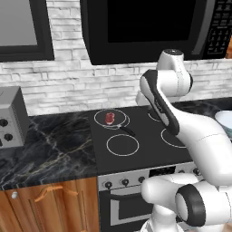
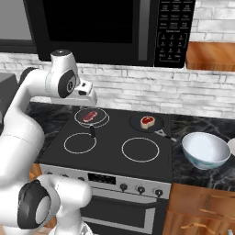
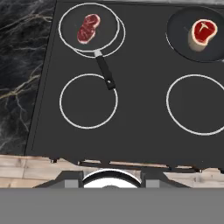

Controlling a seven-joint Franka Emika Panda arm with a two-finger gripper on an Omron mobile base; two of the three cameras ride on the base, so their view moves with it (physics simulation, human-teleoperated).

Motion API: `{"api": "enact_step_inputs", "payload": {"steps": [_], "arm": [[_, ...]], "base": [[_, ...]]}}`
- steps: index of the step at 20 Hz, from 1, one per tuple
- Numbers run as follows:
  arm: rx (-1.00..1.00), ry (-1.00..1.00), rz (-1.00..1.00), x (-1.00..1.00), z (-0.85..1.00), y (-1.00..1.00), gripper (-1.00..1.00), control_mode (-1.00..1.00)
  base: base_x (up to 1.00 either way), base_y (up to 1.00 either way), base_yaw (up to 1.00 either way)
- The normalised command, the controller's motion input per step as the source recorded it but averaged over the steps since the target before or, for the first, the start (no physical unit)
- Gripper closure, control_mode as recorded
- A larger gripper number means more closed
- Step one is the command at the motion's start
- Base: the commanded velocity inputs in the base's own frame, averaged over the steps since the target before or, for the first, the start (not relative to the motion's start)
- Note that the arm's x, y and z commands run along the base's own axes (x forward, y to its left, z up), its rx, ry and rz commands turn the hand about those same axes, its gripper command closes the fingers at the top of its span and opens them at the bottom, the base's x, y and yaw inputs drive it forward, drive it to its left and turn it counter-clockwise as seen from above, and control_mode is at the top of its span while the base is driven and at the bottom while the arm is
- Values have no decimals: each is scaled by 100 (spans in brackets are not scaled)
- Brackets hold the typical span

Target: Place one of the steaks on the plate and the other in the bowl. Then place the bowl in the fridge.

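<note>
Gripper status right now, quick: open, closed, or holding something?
Gripper: open. It holds neither steak; both steaks lie in their pans on the stove.

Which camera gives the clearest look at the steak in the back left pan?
The hand view: it looks down on the steak lying flat in its frying pan, unobstructed. The right base view shows the steak small, just below the arm. The left base view shows it as a tiny red blob.
</note>
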Motion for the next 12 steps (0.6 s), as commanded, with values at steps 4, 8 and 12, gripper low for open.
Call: {"api": "enact_step_inputs", "payload": {"steps": [4, 8, 12], "arm": [[0, -10, 0, -48, -1, 0, -100, -100], [0, -6, 1, -81, -15, 19, -100, -100], [4, -6, 3, -24, -40, 29, -100, -100]], "base": [[0, 0, 0], [0, 0, 0], [0, 0, 0]]}}
